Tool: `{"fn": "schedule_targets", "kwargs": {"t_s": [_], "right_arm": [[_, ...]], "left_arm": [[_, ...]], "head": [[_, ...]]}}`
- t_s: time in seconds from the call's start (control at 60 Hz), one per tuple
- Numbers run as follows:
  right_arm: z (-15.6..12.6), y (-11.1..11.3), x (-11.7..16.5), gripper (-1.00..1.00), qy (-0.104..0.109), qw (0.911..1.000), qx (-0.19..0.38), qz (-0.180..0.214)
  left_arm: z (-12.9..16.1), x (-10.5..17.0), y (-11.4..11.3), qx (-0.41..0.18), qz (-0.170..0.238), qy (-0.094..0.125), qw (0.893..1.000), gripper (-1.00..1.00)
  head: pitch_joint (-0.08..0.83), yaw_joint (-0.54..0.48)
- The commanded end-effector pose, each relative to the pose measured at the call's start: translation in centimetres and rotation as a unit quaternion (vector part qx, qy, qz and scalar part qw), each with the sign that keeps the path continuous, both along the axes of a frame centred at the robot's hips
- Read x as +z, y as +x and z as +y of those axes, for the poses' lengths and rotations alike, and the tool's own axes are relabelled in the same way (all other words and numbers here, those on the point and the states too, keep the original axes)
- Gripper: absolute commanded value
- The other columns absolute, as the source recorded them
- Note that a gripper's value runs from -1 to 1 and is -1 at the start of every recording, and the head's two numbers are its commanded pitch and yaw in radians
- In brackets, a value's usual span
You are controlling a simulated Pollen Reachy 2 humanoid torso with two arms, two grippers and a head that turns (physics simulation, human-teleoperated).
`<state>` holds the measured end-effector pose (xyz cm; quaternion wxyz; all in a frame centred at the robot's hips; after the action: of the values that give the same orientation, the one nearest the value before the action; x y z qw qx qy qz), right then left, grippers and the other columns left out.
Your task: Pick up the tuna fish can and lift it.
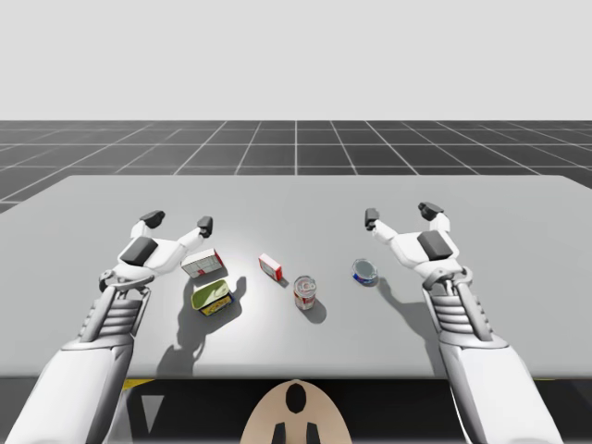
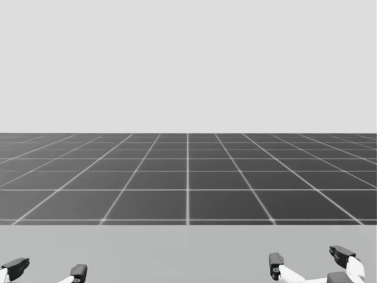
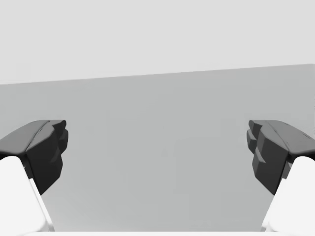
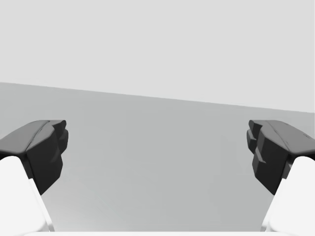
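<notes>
High view shows five things on the grey worktop [image 1: 518, 277]: two cans and three boxes. The low blue tuna fish can [image 1: 364, 271] sits right of centre, flat on the worktop and apart from everything else. Its nearest neighbour is the tall red-and-white can [image 1: 305, 292], upright, to its left and a little closer to me. Further left lies a small red-and-white box [image 1: 270, 267]. Beyond that, a grey-and-red box [image 1: 203, 264] lies just beside a green-and-yellow box [image 1: 212, 297], the green one nearer to me.

Both arms reach over the worktop. The right claw [image 1: 400, 215] is past the tuna fish can and slightly to its right, with its wrist near the can's right side and not touching it. Its fingers are spread wide and hold nothing. The left claw [image 1: 178, 221] is beyond the grey-and-red box, also spread wide with nothing in it, and that arm's wrist is just beside that box.

Each wrist view shows dark fingertips far apart, with bare worktop ahead between them.
</notes>
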<state>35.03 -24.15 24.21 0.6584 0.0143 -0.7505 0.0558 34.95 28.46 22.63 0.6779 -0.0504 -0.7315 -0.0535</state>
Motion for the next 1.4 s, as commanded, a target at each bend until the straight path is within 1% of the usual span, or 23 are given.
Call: {"fn": "schedule_targets", "kwargs": {"t_s": [0.017,0.033,0.083,0.117,0.133,0.2,0.267,0.283,0.35,0.467,0.5,0.683,0.8,0.967,1.15,1.183,1.25,1.267,1.3,1.317,1.367,1.383,1.4], "right_arm": [[0.1,-0.1,-0.1,-1.00,0.000,1.0000,0.008,0.002],[0.1,-0.1,-0.1,-1.00,-0.002,1.0000,0.007,0.000],[0.2,-0.2,0.0,-1.00,0.001,0.9998,0.016,0.008],[0.2,-0.2,0.0,-1.00,0.001,0.9999,0.013,0.005],[0.2,-0.2,0.2,-1.00,-0.004,0.9999,0.011,0.004],[0.2,-0.2,0.2,-1.00,-0.003,0.9999,0.011,0.006],[0.1,-0.2,0.3,-1.00,-0.005,0.9999,0.008,0.005],[0.1,-0.2,0.3,-1.00,-0.005,1.0000,0.004,0.003],[0.1,-0.2,0.3,-1.00,-0.006,1.0000,0.002,0.002],[0.2,-0.1,0.2,-1.00,-0.009,1.0000,-0.001,0.001],[0.2,-0.1,0.2,-1.00,-0.010,0.9999,-0.002,0.000],[0.3,0.0,0.1,-1.00,-0.011,0.9999,-0.002,0.003],[0.3,0.0,0.0,-1.00,-0.015,0.9999,-0.002,0.004],[0.4,0.1,-0.1,-1.00,-0.015,0.9999,0.001,0.007],[0.6,0.1,-0.1,-1.00,-0.020,0.9997,0.012,0.013],[0.6,0.1,0.0,-1.00,-0.017,0.9996,0.017,0.016],[0.6,-0.2,0.2,-1.00,-0.020,0.9988,0.038,0.021],[0.6,-0.2,0.3,-1.00,-0.019,0.9986,0.044,0.024],[0.6,-0.7,0.5,-1.00,-0.007,0.9975,0.061,0.033],[0.6,-0.8,0.6,-1.00,-0.006,0.9972,0.065,0.035],[0.7,-1.8,0.8,-1.00,-0.016,0.9967,0.074,0.029],[0.8,-2.0,0.7,-1.00,-0.004,0.9960,0.083,0.034],[1.0,-2.4,0.6,-1.00,0.011,0.9963,0.079,0.031]], "left_arm": [[0.0,0.0,0.0,-0.003,0.007,-0.004,1.000,-1.00],[0.0,0.0,0.0,-0.003,0.007,-0.004,1.000,-1.00],[0.0,0.0,0.0,-0.003,0.008,-0.004,1.000,-1.00],[0.0,0.0,0.0,-0.003,0.008,-0.004,1.000,-1.00],[0.0,0.0,0.0,-0.003,0.008,-0.004,1.000,-1.00],[0.0,0.0,0.1,-0.003,0.008,-0.004,1.000,-1.00],[-0.1,0.0,0.0,-0.003,0.007,-0.003,1.000,-1.00],[-0.1,0.0,0.0,-0.003,0.007,-0.002,1.000,-1.00],[0.0,0.0,0.0,-0.003,0.007,-0.002,1.000,-1.00],[-0.1,-0.1,0.1,-0.004,0.009,0.001,1.000,-1.00],[-0.1,-0.1,0.1,-0.004,0.009,0.001,1.000,-1.00],[-0.1,-0.1,0.1,-0.004,0.008,0.005,1.000,-1.00],[-0.1,-0.1,0.1,-0.004,0.007,0.008,1.000,-1.00],[-0.2,0.0,0.1,-0.005,0.006,0.011,1.000,-1.00],[-0.3,0.1,0.0,-0.008,0.006,0.006,1.000,-1.00],[-0.3,0.1,0.0,-0.008,0.006,0.006,1.000,-1.00],[-0.3,0.1,0.0,-0.008,0.005,0.004,1.000,-1.00],[-0.3,0.1,0.0,-0.008,0.005,0.004,1.000,-1.00],[-0.3,0.1,0.0,-0.006,0.006,0.003,1.000,-1.00],[-0.3,0.1,0.0,-0.006,0.006,0.003,1.000,-1.00],[-0.3,0.1,-0.1,-0.004,0.006,0.001,1.000,-1.00],[-0.3,0.1,-0.1,-0.004,0.006,0.001,1.000,-1.00],[-0.3,0.2,-0.1,-0.004,0.006,0.001,1.000,-1.00]], "head": [[0.006,0.00],[0.009,0.00],[0.017,0.00],[0.025,0.00],[0.042,0.00],[0.070,0.00],[0.117,0.00],[0.148,0.00],[0.192,0.00],[0.310,-0.01],[0.327,-0.01],[0.470,-0.05],[0.514,-0.09],[0.575,-0.19],[0.659,-0.29],[0.675,-0.30],[0.685,-0.31],[0.685,-0.31],[0.683,-0.31],[0.682,-0.31],[0.680,-0.30],[0.680,-0.30],[0.680,-0.30]]}}
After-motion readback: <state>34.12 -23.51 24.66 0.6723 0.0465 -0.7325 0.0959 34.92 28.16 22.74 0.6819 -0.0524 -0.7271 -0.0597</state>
